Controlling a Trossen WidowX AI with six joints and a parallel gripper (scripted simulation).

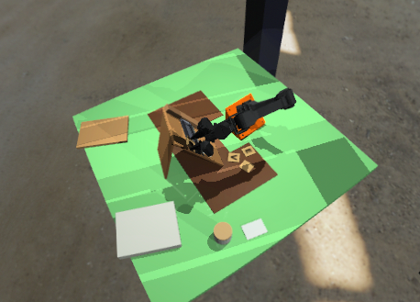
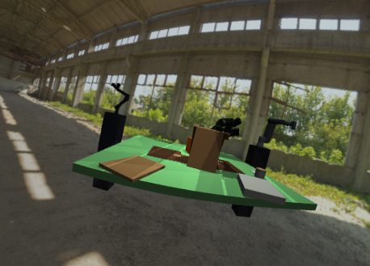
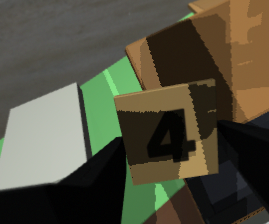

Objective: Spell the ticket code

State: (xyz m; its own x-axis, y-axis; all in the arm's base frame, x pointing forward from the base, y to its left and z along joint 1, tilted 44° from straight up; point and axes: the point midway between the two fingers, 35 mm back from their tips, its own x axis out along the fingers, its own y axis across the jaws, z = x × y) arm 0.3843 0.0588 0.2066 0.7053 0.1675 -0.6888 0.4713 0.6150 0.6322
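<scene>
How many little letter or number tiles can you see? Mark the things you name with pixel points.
4. One, with a 4 on it [image 3: 141, 142], is between the gripper's fingers. Three more tiles [image 1: 234, 157] lie close together on the brown mat [image 1: 238, 188]. Others may be hidden behind the arm [image 1: 263, 115].

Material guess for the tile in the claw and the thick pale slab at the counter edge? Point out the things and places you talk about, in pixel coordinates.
Tile marked 4 [image 3: 140, 137]: probably wood, matte; tan faces, no visible gloss.

Pale slab [image 1: 148, 229] [image 2: 262, 187] [image 3: 42, 137]: plain off-white, matte; could be plastic or painted board, as no grain shows.

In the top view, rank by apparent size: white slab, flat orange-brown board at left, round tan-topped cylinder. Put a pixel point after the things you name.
1. White rectangular slab [image 1: 148, 229] [image 2: 262, 187] [image 3: 44, 137]
2. Flat orange-brown rectangular board [image 1: 103, 132] [image 2: 132, 167]
3. Round tan-topped cylinder [image 1: 223, 232] [image 2: 260, 173]
</scene>
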